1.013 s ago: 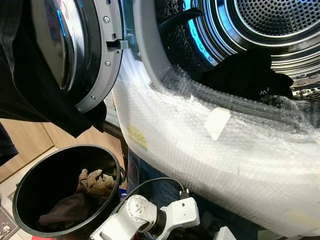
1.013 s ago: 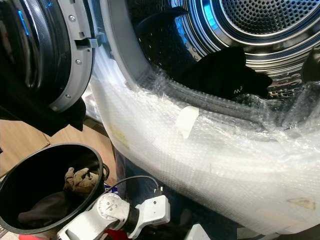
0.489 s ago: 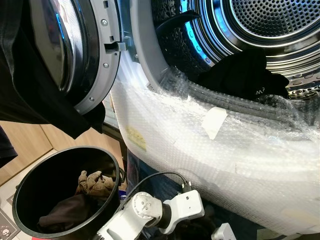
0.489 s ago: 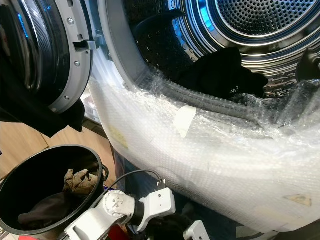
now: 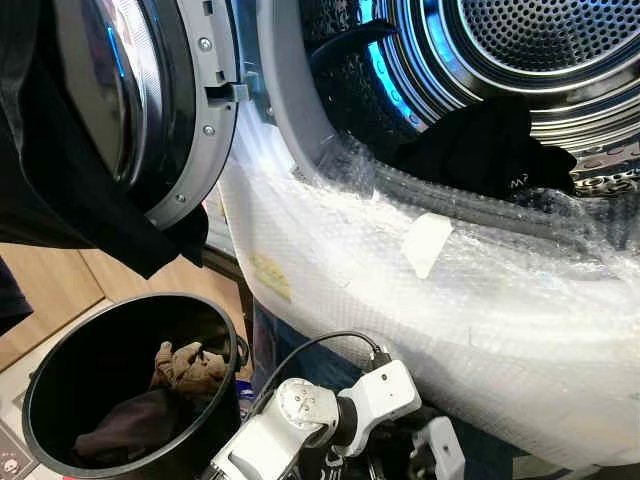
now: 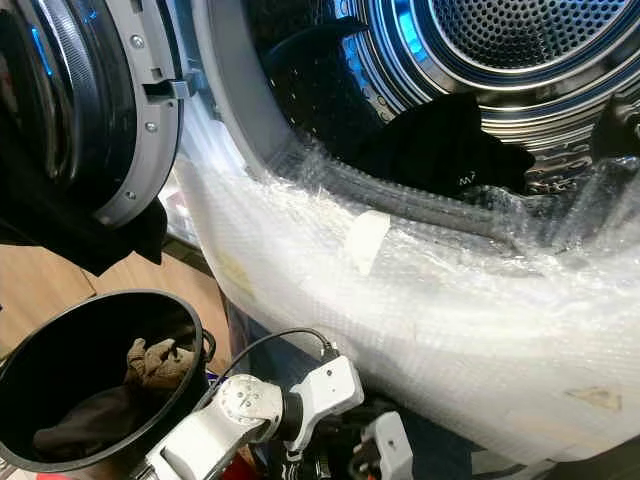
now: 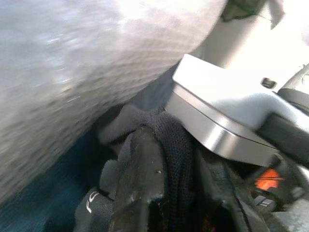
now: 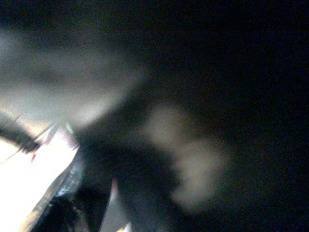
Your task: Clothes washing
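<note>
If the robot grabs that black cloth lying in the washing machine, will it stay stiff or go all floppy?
Probably floppy: the black cloth lies slumped over the drum's rim in soft folds. It likely droops from wherever it's pinched. It may also snag on the crinkly bubble wrap below.

We see the washer's round mouth (image 5: 480,60) wide open, with lots of room up high inside. A black cloth (image 5: 480,150) lies low at the front lip. The open door (image 5: 150,110) stands close on the left. Puffy bubble wrap (image 5: 450,290) bulges out below. The black bucket (image 5: 60,370) is open on top.
</note>
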Controlling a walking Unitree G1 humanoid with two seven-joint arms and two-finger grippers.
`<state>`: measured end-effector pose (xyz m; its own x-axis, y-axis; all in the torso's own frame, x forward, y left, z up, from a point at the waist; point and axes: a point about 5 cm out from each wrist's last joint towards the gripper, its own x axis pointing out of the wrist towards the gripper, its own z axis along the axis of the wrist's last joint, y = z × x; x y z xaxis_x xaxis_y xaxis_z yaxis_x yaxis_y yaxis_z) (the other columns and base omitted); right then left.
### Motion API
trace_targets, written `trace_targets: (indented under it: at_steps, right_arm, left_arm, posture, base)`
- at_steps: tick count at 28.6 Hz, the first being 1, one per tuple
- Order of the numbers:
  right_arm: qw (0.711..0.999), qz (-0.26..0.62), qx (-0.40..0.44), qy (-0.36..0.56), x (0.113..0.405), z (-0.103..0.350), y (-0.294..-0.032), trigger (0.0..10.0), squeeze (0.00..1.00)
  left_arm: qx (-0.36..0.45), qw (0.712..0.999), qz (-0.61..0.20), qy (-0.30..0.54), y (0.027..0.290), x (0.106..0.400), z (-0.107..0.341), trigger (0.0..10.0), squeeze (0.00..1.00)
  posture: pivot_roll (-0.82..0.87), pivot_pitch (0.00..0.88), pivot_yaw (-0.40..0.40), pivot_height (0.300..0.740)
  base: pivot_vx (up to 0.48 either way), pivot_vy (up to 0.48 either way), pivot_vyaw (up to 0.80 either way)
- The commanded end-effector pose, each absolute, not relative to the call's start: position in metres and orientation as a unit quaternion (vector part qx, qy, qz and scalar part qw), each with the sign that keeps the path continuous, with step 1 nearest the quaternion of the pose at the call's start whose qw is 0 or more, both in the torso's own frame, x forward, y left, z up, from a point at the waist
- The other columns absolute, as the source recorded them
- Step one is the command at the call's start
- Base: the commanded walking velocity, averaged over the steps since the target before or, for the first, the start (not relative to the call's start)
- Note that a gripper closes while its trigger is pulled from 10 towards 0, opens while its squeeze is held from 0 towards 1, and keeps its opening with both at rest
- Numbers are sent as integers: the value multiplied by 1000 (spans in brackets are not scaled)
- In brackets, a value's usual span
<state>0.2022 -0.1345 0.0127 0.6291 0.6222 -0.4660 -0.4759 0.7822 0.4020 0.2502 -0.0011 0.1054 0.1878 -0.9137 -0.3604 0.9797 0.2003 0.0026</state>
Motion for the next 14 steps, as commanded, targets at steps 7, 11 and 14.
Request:
trace_targets:
  at_steps: [7,11,14]
  right_arm:
    - [909,245,134,310,207,4,-148,10000,0]
    - [913,250,156,283,208,7,-149,0,0]
    - [905,277,135,292,201,6,-152,0,0]
  left_arm:
    - [83,734,-670,77,-22,241,136,0,0]
    - [83,734,-669,80,-21,240,135,0,0]
    - [86,732,-671,83,-20,240,134,0,0]
  posture:
    - [-85,49,-5,740]
    - [-82,49,-7,740]
    - [-83,49,-5,740]
  base:
    - [0,0,0]
    - [0,0,0]
    - [0,0,0]
